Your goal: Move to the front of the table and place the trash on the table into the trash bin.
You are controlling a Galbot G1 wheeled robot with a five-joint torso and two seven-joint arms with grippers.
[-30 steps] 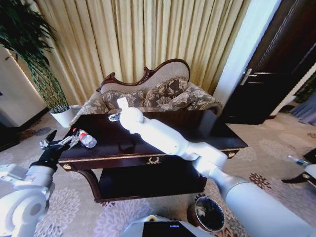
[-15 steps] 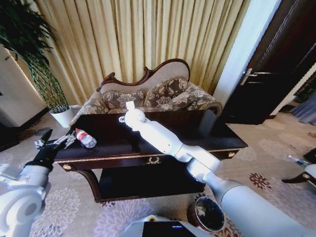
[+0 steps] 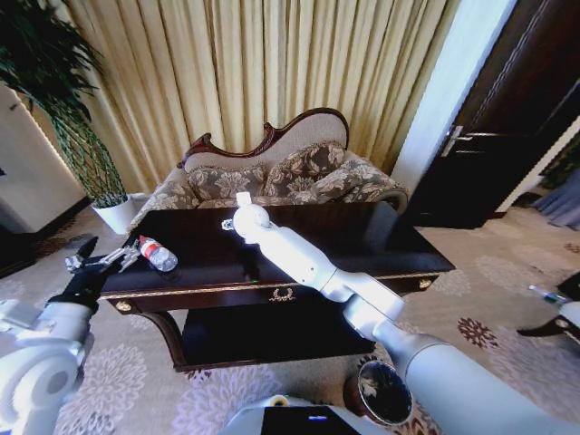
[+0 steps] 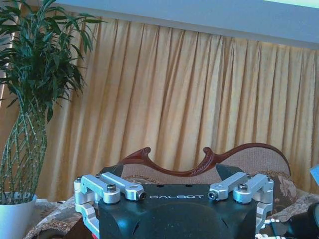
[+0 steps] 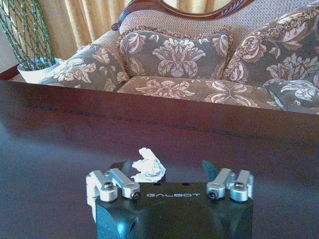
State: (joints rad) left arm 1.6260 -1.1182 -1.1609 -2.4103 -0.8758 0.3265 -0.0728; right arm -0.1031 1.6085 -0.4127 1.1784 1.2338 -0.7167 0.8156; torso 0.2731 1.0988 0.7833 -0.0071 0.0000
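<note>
Reaching across the dark surface (image 3: pixel 362 237), your right claw (image 5: pixel 170 172) stands wide open around 1 white wad (image 5: pixel 147 166), gripping nothing.

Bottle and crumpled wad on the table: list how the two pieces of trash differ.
The bottle is clear plastic with a red cap and label; the wad is whitish, crumpled and shapeless. The bottle lies on its side near the table's left end, beside the left gripper; the wad sits toward the back edge, in front of the right gripper, whose fingers are spread. Both rest on the dark glossy top, ungrasped.
</note>
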